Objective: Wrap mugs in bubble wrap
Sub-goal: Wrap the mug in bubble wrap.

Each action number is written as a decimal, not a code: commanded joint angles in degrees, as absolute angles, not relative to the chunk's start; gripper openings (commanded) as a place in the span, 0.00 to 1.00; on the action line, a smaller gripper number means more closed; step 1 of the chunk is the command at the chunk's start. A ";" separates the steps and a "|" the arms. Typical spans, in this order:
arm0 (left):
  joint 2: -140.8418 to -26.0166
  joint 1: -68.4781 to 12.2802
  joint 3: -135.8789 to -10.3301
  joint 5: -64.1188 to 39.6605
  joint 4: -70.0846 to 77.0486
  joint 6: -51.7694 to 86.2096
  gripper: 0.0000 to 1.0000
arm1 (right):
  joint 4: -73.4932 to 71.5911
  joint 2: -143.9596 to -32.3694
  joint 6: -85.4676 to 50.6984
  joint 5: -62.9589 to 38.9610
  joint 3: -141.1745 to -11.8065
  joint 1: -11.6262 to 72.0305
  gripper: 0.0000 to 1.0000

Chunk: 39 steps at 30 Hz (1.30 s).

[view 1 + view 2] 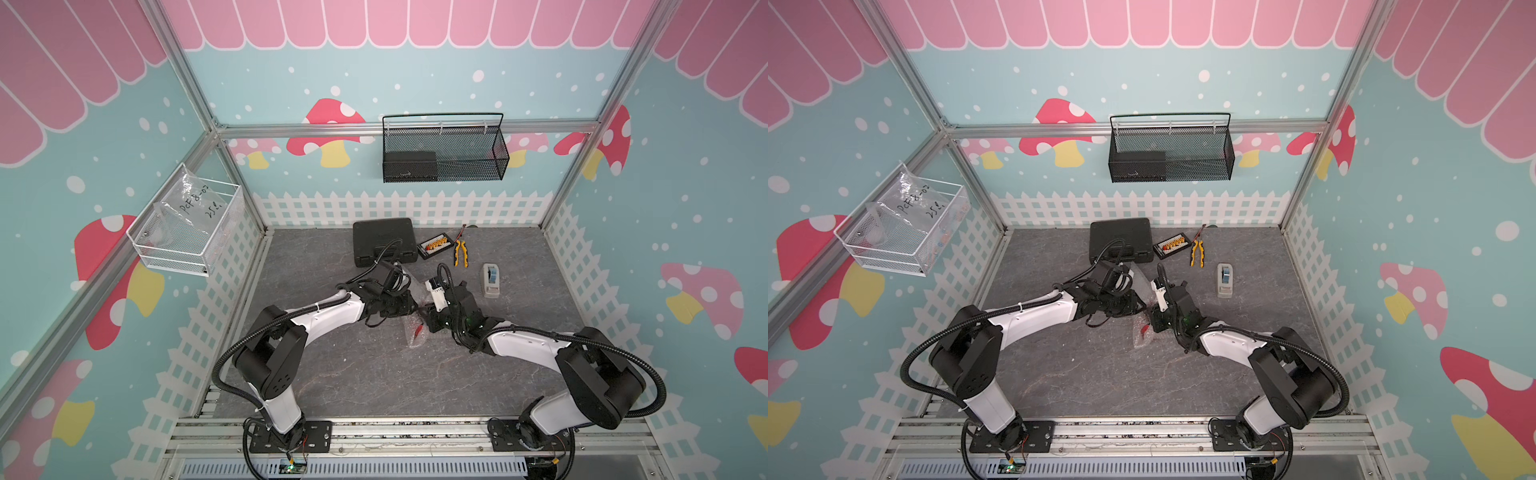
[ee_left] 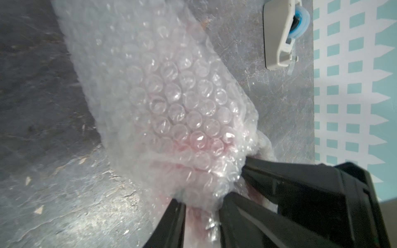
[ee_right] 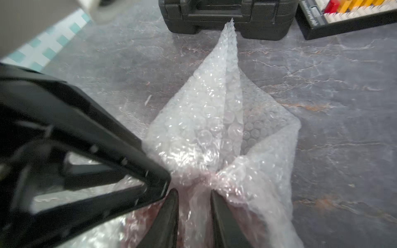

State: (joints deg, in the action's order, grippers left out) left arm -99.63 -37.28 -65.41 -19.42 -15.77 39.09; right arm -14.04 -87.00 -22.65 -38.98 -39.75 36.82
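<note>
Left gripper (image 2: 202,206) and right gripper (image 3: 193,193) each pinch bubble wrap (image 3: 214,120) bunched round the mug (image 1: 417,331) (visible only as red tint) on the table (image 1: 374,374).

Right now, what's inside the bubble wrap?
Through the bubble wrap a red patch shows, likely the mug. Its handle, rim and overall shape are covered by the bunched folds.

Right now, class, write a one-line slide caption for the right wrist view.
Right gripper pinching bunched bubble wrap on the grey table, black case beyond.
</note>
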 commanded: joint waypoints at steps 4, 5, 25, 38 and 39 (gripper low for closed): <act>-95.75 -35.57 -63.99 -19.61 -14.49 42.20 0.44 | 3.88 -92.98 -17.58 -32.00 -39.94 37.13 0.21; -94.72 -34.29 -63.14 -20.60 -13.01 43.56 0.47 | 3.95 -92.81 -17.41 -32.06 -40.18 37.10 0.21; -118.18 -21.89 -74.95 -38.15 10.47 61.51 0.83 | 5.45 -93.96 -14.60 -34.58 -44.44 37.26 0.19; -120.40 -22.50 -78.76 -38.13 13.20 59.16 0.05 | 5.94 -95.74 -13.67 -35.33 -46.35 37.53 0.18; -118.87 -22.51 -77.49 -37.98 14.85 58.31 0.01 | 5.96 -95.93 -13.62 -35.50 -46.56 37.53 0.18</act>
